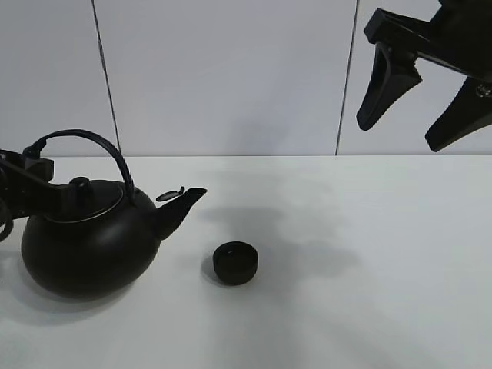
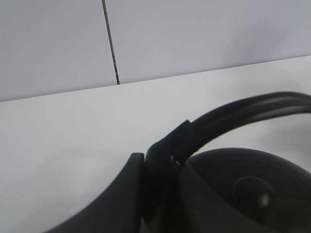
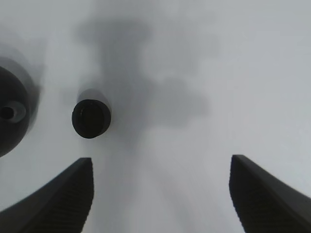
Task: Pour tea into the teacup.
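The small black teacup [image 1: 235,261] stands upright on the white table, just right of the kettle's spout [image 1: 183,204]. In the right wrist view the teacup [image 3: 91,118] shows from above. The big round black kettle [image 1: 84,246] rests at the left, spout pointing toward the cup. My left gripper [image 1: 34,167] is shut on the left end of the kettle's arched handle [image 2: 233,114], which sits between my left gripper's [image 2: 160,194] fingers. High at the upper right, my right gripper [image 1: 400,132] hangs open and empty, far above the table. No tea is visible.
The white table [image 1: 369,254] runs to a pale panelled wall [image 1: 231,77] behind. The kettle's spout shows at one edge of the right wrist view, beyond my right gripper [image 3: 160,160].
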Robot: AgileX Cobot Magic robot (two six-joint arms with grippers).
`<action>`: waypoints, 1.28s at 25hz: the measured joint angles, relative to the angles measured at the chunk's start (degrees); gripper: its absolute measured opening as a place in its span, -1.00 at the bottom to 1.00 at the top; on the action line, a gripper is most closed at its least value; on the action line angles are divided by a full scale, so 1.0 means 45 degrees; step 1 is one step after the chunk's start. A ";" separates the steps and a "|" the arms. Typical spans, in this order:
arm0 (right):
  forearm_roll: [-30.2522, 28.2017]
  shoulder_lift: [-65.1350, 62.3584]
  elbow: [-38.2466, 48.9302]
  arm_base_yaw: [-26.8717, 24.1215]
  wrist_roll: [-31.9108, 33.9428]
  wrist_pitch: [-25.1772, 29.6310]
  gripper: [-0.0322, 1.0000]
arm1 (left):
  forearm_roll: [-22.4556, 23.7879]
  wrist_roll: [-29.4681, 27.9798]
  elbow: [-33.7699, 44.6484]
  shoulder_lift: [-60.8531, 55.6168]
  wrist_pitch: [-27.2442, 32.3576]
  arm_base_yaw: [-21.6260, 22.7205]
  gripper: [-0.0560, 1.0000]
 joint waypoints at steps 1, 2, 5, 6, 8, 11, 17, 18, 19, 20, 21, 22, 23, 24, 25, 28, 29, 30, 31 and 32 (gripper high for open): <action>0.0003 0.0000 0.0000 0.0000 0.0000 0.0000 0.10 | 0.0014 0.0000 0.0000 0.0037 0.0000 0.0000 -0.69; 0.0014 0.0000 0.0000 0.0000 0.0000 0.0000 0.10 | 0.0027 -0.0025 0.0000 0.0124 -0.0044 0.0000 -0.69; 0.0014 0.0000 0.0000 0.0000 0.0000 0.0000 0.10 | 0.0196 -0.0337 -0.0013 0.0820 -0.0227 0.0000 -0.69; 0.0014 0.0000 0.0000 0.0000 0.0000 0.0000 0.10 | 0.0295 -0.0450 -0.0013 0.1071 -0.0484 0.0000 -0.69; 0.0014 0.0000 0.0000 0.0000 0.0000 0.0012 0.10 | 0.0362 -0.0611 -0.0057 0.1272 -0.0704 0.0000 -0.69; 0.0014 0.0000 0.0000 0.0000 0.0000 0.0012 0.10 | 0.0396 -0.0635 -0.0066 0.1276 -0.0743 0.0000 -0.69; 0.0028 0.0000 0.0000 0.0000 0.0000 -0.0026 0.10 | 0.0394 -0.0635 -0.0066 0.1291 -0.0758 0.0000 -0.69; 0.0028 0.0000 0.0000 0.0000 0.0000 -0.0041 0.10 | 0.0394 -0.0635 -0.0066 0.1291 -0.0758 0.0000 -0.69; 0.0028 0.0000 0.0000 0.0000 0.0000 -0.0056 0.10 | 0.0369 -0.0635 -0.0066 0.1291 -0.0758 0.0000 -0.69; 0.0028 0.0000 0.0000 0.0000 0.0000 -0.0072 0.10 | 0.0358 -0.0635 -0.0066 0.1291 -0.0758 0.0000 -0.69; 0.0028 0.0000 0.0000 0.0000 0.0000 -0.0113 0.10 | 0.0330 -0.0650 -0.0066 0.1291 -0.0758 0.0000 -0.69; 0.0028 0.0000 0.0000 0.0000 0.0000 -0.0144 0.10 | 0.0317 -0.0660 -0.0066 0.1291 -0.0758 0.0000 -0.69; 0.0028 0.0000 0.0000 0.0000 0.0000 -0.0179 0.10 | 0.0316 -0.0660 -0.0066 0.1291 -0.0758 0.0000 -0.69; 0.0028 0.0000 0.0000 0.0000 0.0000 -0.0192 0.10 | 0.0316 -0.0660 -0.0066 0.1291 -0.0758 0.0000 -0.69; 0.0028 0.0000 0.0000 0.0000 0.0000 -0.0202 0.10 | 0.0316 -0.0660 -0.0054 0.1291 -0.0758 0.0000 -0.69; 0.0028 0.0000 0.0000 0.0000 0.0000 -0.0217 0.10 | 0.0316 -0.0707 0.0071 0.1291 -0.0896 0.0000 -0.69; 0.0030 0.0000 0.0000 0.0000 0.0000 -0.0231 0.10 | 0.0316 -0.0719 0.0139 0.1291 -0.0962 0.0000 -0.69; 0.0030 0.0000 0.0000 0.0000 0.0000 -0.0231 0.10 | 0.0342 -0.0738 0.0213 0.1291 -0.1002 0.0000 -0.69; 0.0030 0.0000 0.0000 0.0000 0.0000 -0.0231 0.10 | 0.0357 -0.0785 0.0261 0.1291 -0.1061 0.0000 -0.69; 0.0030 0.0000 0.0000 0.0000 0.0000 -0.0231 0.10 | 0.0360 -0.0848 0.0292 0.1291 -0.1086 0.0000 -0.69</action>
